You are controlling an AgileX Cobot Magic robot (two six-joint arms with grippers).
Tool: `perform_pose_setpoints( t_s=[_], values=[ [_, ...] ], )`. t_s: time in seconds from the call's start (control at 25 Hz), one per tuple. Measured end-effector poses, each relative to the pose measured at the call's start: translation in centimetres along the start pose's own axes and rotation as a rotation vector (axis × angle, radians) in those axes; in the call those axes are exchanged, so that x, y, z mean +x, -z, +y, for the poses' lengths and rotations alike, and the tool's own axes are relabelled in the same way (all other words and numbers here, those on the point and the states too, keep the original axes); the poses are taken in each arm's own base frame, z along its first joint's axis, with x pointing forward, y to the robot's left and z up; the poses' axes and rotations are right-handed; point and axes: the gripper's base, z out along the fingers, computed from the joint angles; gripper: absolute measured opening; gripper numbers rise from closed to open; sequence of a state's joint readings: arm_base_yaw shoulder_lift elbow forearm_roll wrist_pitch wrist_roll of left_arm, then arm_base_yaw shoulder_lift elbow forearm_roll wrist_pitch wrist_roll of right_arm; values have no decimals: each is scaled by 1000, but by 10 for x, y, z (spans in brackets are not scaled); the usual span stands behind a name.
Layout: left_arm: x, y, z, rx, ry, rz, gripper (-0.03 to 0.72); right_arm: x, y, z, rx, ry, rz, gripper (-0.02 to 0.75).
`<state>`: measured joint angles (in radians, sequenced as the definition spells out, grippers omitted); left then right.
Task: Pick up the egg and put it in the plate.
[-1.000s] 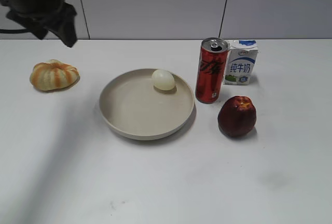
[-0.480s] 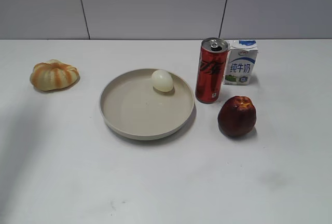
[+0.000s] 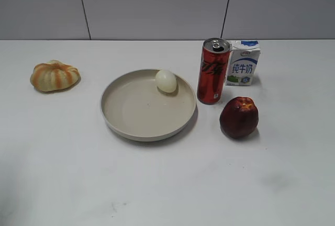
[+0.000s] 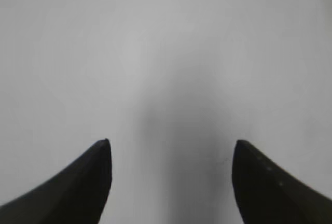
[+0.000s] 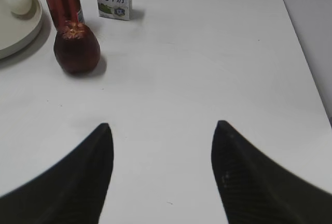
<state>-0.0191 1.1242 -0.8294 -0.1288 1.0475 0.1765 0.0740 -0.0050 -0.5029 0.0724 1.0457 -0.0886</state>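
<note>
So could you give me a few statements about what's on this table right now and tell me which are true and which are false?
1. The egg lies inside the plate, near its far rim. True.
2. The red can has tipped over on its side. False: it stands upright beside the plate.
3. The milk carton stands behind the dark red fruit. True.
4. The left gripper is clamped on the egg. False: it is open over bare table, holding nothing.
5. The striped pumpkin-shaped thing sits in the plate. False: it rests on the table, well left of the plate.
</note>
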Motion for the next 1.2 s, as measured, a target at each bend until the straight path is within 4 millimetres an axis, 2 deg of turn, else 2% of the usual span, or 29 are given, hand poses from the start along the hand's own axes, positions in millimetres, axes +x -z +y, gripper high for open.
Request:
perform_pose_setpoints(
  t_s=[0.24,0.36,0.8,1.2],
  values=[
    [65,0,-7,-6,-2,-68,533,0,0,0,0,0,0,457],
    [88,1,-10,-11,3,-113,533,0,0,0,0,0,0,457],
    [138,47,-20,-58,-40,-514,533,0,0,0,0,0,0,457],
    [178,64,-26,-96,-71,-777,524,0,0,0,0,0,0,453]
  ],
)
